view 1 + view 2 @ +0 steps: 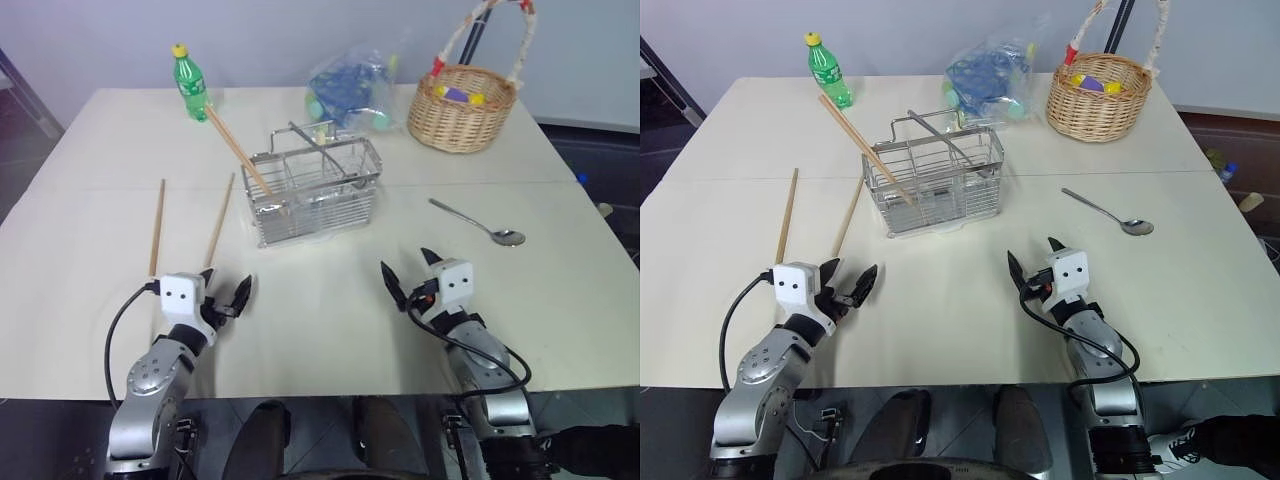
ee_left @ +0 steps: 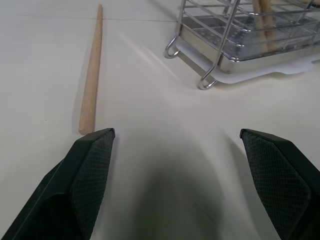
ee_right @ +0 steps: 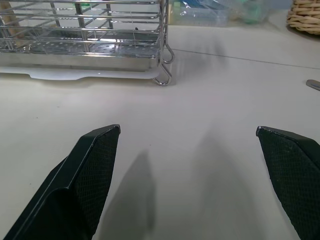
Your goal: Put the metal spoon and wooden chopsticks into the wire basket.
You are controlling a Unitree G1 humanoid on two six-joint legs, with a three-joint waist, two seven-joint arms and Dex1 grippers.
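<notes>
Both pincers, the left pincer (image 1: 223,291) and the right pincer (image 1: 410,271), hovered wide and empty, low over the desk (image 1: 320,340), probably poised for the pickups not yet made. Two wooden chopsticks (image 1: 157,226) lay flat ahead of the left pincer, the metal spoon (image 1: 478,222) beyond the right one, well apart from the wire basket (image 1: 315,190). That basket held another pair of sticks leaning out of one end compartment; the wicker basket (image 1: 462,108) farther back held small coloured items.

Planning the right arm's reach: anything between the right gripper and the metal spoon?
Nothing: in the left eye view only bare table lies between the right gripper and the metal spoon.
</notes>
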